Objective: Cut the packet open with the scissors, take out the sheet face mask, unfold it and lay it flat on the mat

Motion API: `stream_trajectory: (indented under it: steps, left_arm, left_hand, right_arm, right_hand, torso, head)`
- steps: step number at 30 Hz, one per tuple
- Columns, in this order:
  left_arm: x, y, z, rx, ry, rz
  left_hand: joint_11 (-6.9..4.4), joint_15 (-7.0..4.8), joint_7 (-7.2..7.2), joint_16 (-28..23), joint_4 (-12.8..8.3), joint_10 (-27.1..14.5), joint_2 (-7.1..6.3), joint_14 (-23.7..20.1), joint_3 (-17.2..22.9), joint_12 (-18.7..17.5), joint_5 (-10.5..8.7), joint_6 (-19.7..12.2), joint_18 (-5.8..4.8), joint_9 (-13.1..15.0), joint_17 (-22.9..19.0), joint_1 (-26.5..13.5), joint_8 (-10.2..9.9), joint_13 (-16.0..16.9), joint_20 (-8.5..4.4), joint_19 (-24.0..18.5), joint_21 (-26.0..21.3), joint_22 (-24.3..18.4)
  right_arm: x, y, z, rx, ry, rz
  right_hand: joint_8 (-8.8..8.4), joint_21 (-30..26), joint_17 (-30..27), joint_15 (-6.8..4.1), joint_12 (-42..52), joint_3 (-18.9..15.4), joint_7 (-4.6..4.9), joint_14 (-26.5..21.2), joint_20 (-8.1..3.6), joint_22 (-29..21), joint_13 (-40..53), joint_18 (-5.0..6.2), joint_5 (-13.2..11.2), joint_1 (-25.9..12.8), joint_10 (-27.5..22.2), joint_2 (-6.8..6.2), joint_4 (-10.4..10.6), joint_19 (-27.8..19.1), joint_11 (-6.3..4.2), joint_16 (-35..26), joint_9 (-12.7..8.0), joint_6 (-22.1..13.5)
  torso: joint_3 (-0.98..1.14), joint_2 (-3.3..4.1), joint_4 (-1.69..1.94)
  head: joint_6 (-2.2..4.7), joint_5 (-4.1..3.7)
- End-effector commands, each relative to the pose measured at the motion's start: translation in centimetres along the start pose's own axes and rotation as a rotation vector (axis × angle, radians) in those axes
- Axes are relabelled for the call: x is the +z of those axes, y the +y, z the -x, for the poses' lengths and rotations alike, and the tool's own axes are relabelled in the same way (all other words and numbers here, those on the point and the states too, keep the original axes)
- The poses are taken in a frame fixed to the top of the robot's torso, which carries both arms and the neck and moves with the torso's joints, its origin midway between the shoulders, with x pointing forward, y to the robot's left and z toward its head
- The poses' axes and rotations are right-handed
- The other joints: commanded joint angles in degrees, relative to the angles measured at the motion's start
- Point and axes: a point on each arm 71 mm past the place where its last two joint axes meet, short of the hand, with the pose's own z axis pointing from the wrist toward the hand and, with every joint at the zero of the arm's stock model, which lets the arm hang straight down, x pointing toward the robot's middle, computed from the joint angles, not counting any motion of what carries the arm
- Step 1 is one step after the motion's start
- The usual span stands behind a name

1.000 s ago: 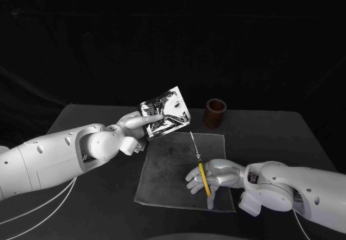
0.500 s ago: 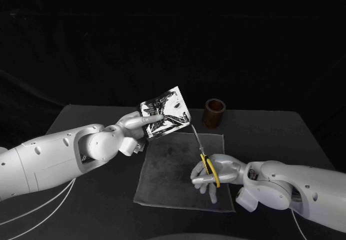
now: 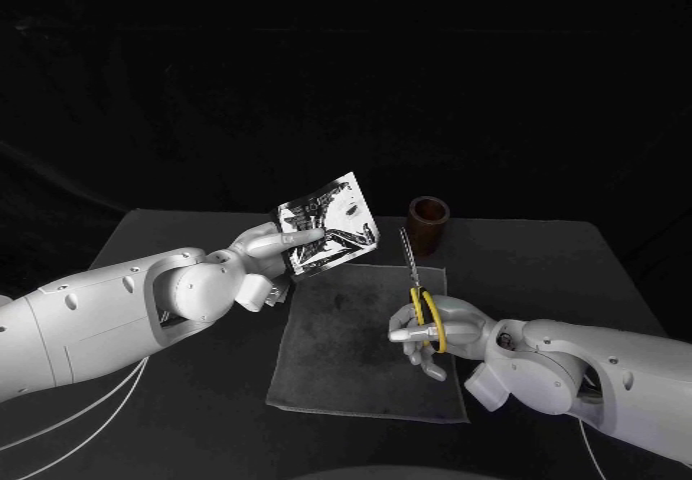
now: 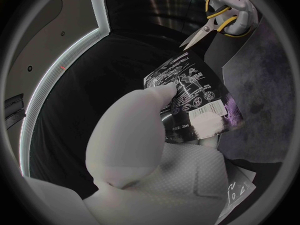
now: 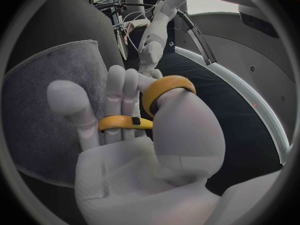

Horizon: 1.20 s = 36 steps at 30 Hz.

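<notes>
Over the far left corner of the mat [image 3: 346, 350], the left hand [image 3: 274, 248] pinches the silver packet [image 3: 332, 224] by its left edge between thumb and fingers, holding it upright off the desk [image 3: 159, 240]. Beside it, the right hand [image 3: 433, 335] grips the scissors [image 3: 415, 285], blades pointing up with the tips just beside the packet's right edge. The left wrist view adds the packet's printed back and barcode label. The right wrist view adds the yellow loops ringing thumb and fingers. A brown cylinder [image 3: 430, 225] stands behind the mat.
</notes>
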Motion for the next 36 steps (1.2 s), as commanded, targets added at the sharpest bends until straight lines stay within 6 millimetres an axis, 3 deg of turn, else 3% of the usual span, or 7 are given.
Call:
stream_trajectory:
  steps: [1, 6, 13, 16, 21, 32, 36]
  left_arm:
    - [0.0, -0.2, -0.2, 0.004, 0.007, -0.015]
    - [0.0, -0.2, -0.2, 0.003, 0.008, -0.019]
    - [-0.1, -0.3, 0.0, 0.003, 0.003, -0.021]
    - [-0.1, -0.3, 0.1, 0.003, 0.0, -0.022]
    - [-0.1, -0.3, 0.1, 0.003, -0.003, -0.021]
    - [-0.1, -0.3, 0.2, 0.004, -0.007, -0.021]
    - [-0.1, -0.3, 0.3, 0.005, -0.011, -0.02]
  left_hand:
    - [0.08, 0.04, 0.15, -0.3, -0.5, 0.4, 0.59, 0.5, 0.0, -0.3, 0.38, 0.2, 1.13, 1.9, 0.1, -0.2, 0.2, 0.1, 0.03, 0.2, 0.4, 0.1]
    - [0.1, 0.04, 0.18, -0.3, -0.5, 0.4, 0.62, 0.5, 0.0, -0.3, 0.38, 0.2, 1.12, 2.0, 0.1, -0.3, 0.2, 0.1, 0.03, 0.2, 0.4, 0.1]
    - [0.1, 0.05, 0.19, -0.3, -0.5, 0.4, 0.64, 0.5, 0.1, -0.3, 0.38, 0.2, 1.12, 2.0, 0.1, -0.3, 0.2, 0.1, 0.03, 0.2, 0.4, 0.1]
    - [0.11, 0.05, 0.21, -0.3, -0.6, 0.4, 0.66, 0.5, 0.1, -0.3, 0.38, 0.2, 1.13, 2.0, 0.1, -0.4, 0.2, 0.1, 0.03, 0.2, 0.4, 0.1]
    - [0.11, 0.05, 0.21, -0.3, -0.6, 0.4, 0.66, 0.5, 0.1, -0.3, 0.38, 0.2, 1.13, 2.0, 0.1, -0.4, 0.2, 0.1, 0.03, 0.2, 0.4, 0.1]
    - [0.11, 0.04, 0.24, -0.3, -0.7, 0.4, 0.64, 0.6, 0.2, -0.3, 0.38, 0.2, 1.13, 2.0, 0.1, -0.5, 0.2, 0.1, 0.03, 0.3, 0.4, 0.1]
    - [0.12, 0.04, 0.25, -0.3, -0.7, 0.4, 0.64, 0.6, 0.2, -0.3, 0.38, 0.2, 1.13, 2.1, 0.2, -0.5, 0.2, 0.1, 0.02, 0.3, 0.4, 0.1]
  right_arm:
    - [0.0, 0.2, 0.3, 0.048, -0.042, 0.019]
    - [0.0, -0.2, 0.1, 0.055, 0.015, -0.029]
    - [-0.2, -0.8, -1.1, 0.06, 0.207, -0.098]
    - [-0.2, -0.8, -1.3, 0.059, 0.233, -0.096]
    - [-0.3, -0.8, -1.6, 0.047, 0.258, -0.092]
    - [-0.3, -0.7, -2.0, 0.029, 0.276, -0.08]
    - [-0.2, -0.7, -2.2, 0.018, 0.281, -0.08]
  right_hand:
    - [4.88, 5.8, 4.2, -0.83, 9.6, -2.4, -1.25, 0.2, -2.07, 6.9, 9.7, 5.33, -0.5, -1.4, 2.7, 0.71, 0.2, -0.4, -2.59, 2.5, 7.6, -0.9]
    - [9.21, 10.2, 9.0, -1.23, 21.2, -7.5, -1.85, 0.0, -2.4, 12.2, 22.3, 4.72, 0.0, -6.0, 1.5, -0.45, 2.7, -0.4, -3.23, 4.7, 13.6, -2.2]
    - [8.4, 11.5, 11.8, -0.84, 22.9, -15.3, -0.81, -0.6, -2.24, 13.8, 25.3, 4.58, -1.8, -10.7, -0.5, -2.8, 7.3, -1.0, -2.52, 5.0, 15.4, -5.2]
    - [4.3, 8.4, 11.7, 0.41, 9.4, -18.2, 0.93, -2.6, -1.26, 9.9, 14.5, 5.19, -1.9, -11.2, -6.3, -2.87, 9.2, -3.3, -0.83, 3.1, 14.0, -8.7]
    - [-7.72, -8.9, 7.9, 4.94, -7.4, -23.8, 6.44, -8.6, 2.9, -10.6, 5.2, 8.49, -1.7, -9.2, -16.0, -2.38, 11.1, -12.9, 4.36, -5.6, 8.2, -14.4]
    - [-17.48, -18.9, -0.7, 9.87, -19.4, -35.4, 9.88, -21.7, 7.62, -18.2, -5.4, 8.76, -1.8, -5.1, -23.8, 0.87, 13.4, -15.9, 8.71, -17.9, 2.7, -21.1]
    - [-20.46, -22.5, -5.8, 13.91, -21.2, -48.6, 10.01, -34.8, 10.82, -21.1, -10.6, 8.69, -1.4, 2.3, -34.5, 2.21, 20.3, -18.7, 12.45, -19.4, 0.6, -25.8]
  torso:
    - [-0.02, -0.03, -0.01]
    - [-0.03, -0.02, -0.02]
    - [-0.02, 0.0, 0.0]
    - [-0.02, 0.02, -0.03]
    - [0.0, -0.03, -0.02]
    - [-0.01, -0.01, 0.05]
    - [-0.01, 0.0, 0.05]
  head:
    - [0.19, -0.04]
    - [0.37, -0.02]
    - [0.63, 0.07]
    - [0.77, 0.04]
    - [0.72, 0.04]
    - [0.47, 0.07]
    - [0.45, 0.07]
